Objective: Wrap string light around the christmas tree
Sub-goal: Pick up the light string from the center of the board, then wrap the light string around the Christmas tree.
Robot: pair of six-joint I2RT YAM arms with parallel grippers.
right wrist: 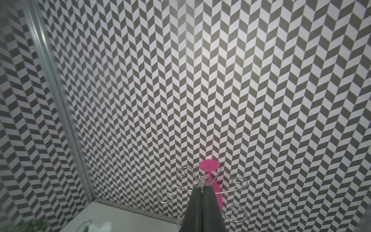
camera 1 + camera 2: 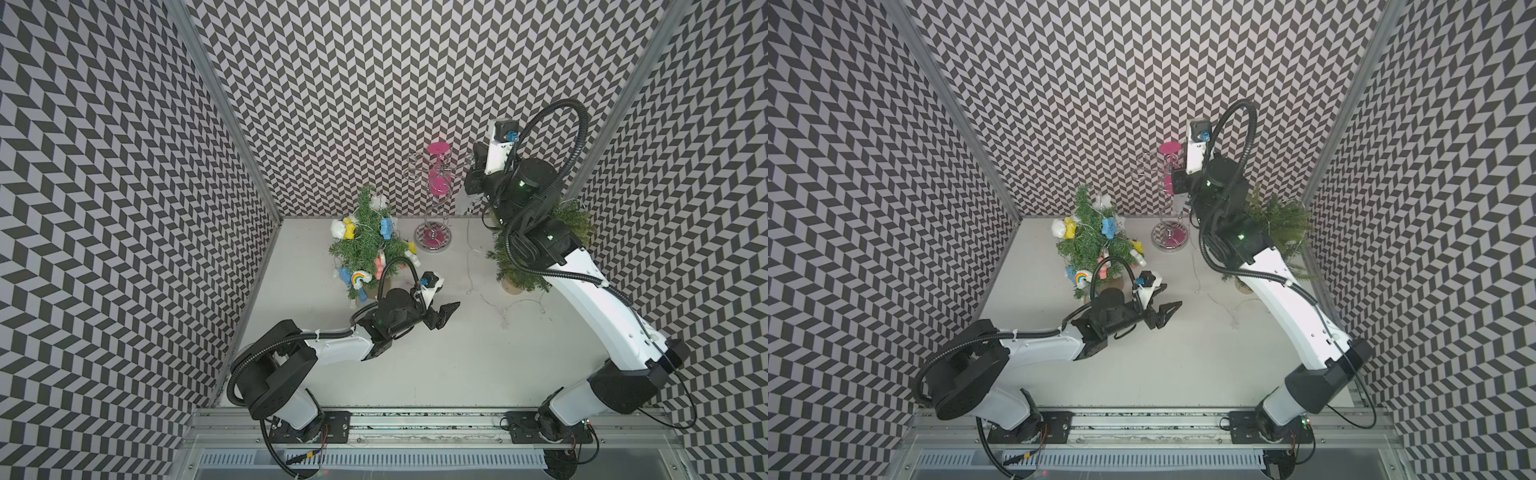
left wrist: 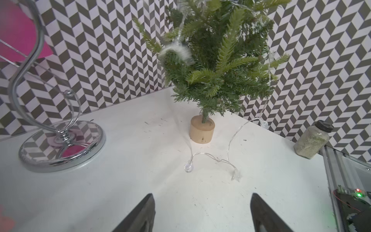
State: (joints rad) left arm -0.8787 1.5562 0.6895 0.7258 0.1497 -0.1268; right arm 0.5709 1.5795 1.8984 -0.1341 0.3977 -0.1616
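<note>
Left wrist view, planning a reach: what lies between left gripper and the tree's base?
Left wrist view: string light wire and two bulbs on bare table.

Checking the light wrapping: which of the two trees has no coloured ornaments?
The bare tree half hidden by the right arm; the decorated tree by the left arm carries coloured ornaments.

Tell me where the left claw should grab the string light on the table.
Grip the string light on the wire between the two bulbs nearest the left claw, coming from above: it lies flat, slack, clear of the tree base.
</note>
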